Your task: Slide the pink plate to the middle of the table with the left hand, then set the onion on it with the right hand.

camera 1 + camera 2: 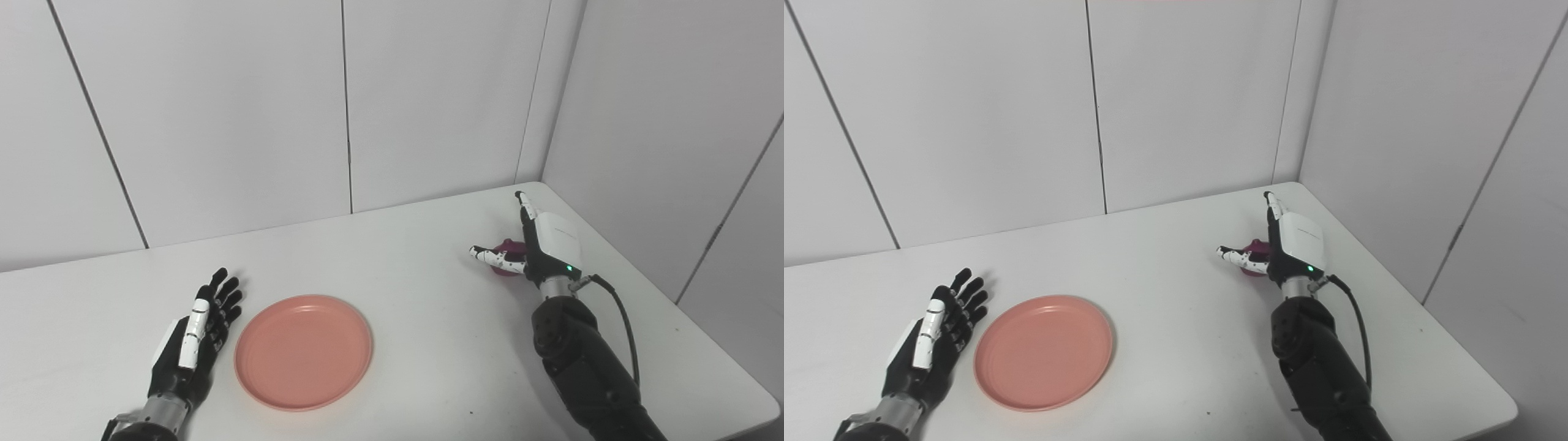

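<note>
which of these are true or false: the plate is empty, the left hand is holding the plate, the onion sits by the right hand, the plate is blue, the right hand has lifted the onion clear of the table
1. The pink plate is empty. True.
2. The left hand is holding the plate. False: it is held open above the table beside the plate's left rim, fingers apart.
3. The onion sits by the right hand. True: it shows partly behind the hand.
4. The plate is blue. False: it is pink.
5. The right hand has lifted the onion clear of the table. False: the onion appears to rest on the table, the open hand next to it.
</note>
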Motion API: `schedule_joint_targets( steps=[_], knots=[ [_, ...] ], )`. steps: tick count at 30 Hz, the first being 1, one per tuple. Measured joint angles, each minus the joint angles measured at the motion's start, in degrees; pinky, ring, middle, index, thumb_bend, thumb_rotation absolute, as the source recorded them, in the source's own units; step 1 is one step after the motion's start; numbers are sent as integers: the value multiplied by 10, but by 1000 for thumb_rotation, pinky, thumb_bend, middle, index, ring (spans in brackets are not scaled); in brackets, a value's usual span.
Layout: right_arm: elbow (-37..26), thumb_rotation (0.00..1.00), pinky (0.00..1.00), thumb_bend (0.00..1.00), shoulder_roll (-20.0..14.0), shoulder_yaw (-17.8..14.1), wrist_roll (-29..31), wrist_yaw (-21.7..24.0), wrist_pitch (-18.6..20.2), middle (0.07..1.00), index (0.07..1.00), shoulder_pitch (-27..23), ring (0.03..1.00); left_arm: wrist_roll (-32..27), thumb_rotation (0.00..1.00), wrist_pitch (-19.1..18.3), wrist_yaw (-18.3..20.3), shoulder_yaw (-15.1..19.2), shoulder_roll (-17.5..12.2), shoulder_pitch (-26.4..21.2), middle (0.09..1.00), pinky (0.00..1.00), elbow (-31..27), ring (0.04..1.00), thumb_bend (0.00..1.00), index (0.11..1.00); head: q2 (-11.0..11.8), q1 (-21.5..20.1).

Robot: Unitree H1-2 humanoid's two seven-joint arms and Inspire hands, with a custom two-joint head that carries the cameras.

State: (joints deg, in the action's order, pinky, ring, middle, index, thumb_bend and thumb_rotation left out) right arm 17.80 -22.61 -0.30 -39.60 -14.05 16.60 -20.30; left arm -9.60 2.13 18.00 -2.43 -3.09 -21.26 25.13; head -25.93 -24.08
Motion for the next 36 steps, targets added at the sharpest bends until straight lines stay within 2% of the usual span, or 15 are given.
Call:
schedule_joint_targets(
  steps=[7, 12, 15, 19, 22, 25, 27, 33, 34, 36],
  knots=[
    [-10, 502, 842, 874, 0, 7, 8, 36, 32, 904, 920, 0, 894, 0, 1000, 0, 0, 0, 1, 1, 978, 986, -2, 977, 640, 979, -2, 2],
    [-23, 410, 876, 872, -1, 8, 18, 58, 51, 887, 891, 0, 886, 0, 1000, 0, 0, 0, 1, 1, 978, 978, -2, 975, 639, 975, -3, 3],
    [-23, 393, 881, 873, -1, 10, 30, 74, 55, 883, 886, 0, 881, 0, 1000, 0, 0, 0, 1, 1, 980, 984, -2, 977, 642, 979, -3, 4],
    [-24, 309, 855, 865, -3, 10, 44, 91, 60, 856, 864, 0, 859, 0, 1000, 0, 0, 0, 1, 1, 975, 984, -2, 971, 636, 975, -3, 3],
    [-30, 238, 814, 849, -4, 10, 54, 103, 64, 824, 844, 0, 822, 0, 1000, 0, 0, 0, 1, 2, 976, 979, -3, 972, 632, 975, -4, 3],
    [-34, 169, 744, 811, -5, 9, 57, 109, 65, 763, 810, 0, 746, 0, 1000, 0, 0, 0, 1, 2, 975, 986, -3, 972, 638, 974, -5, 4],
    [-34, 169, 686, 751, -6, 9, 58, 109, 66, 728, 779, 0, 700, 0, 1000, 0, 0, -1, 1, 2, 976, 990, -3, 974, 641, 974, -6, 4],
    [-31, 148, 618, 682, -10, 8, 54, 94, 68, 691, 730, 0, 661, 0, 1000, -1, 0, -1, 2, 3, 979, 990, -6, 979, 633, 979, -6, 4],
    [-30, 78, 556, 624, -10, 8, 54, 91, 68, 675, 708, 0, 633, 0, 1000, -1, 0, -1, 2, 4, 980, 989, -7, 978, 633, 979, -7, 5],
    [-30, 33, 507, 588, -9, 6, 55, 83, 68, 660, 697, 0, 602, 0, 1000, -2, 0, -2, 2, 5, 980, 989, -9, 978, 633, 979, -7, 5]
  ],
)
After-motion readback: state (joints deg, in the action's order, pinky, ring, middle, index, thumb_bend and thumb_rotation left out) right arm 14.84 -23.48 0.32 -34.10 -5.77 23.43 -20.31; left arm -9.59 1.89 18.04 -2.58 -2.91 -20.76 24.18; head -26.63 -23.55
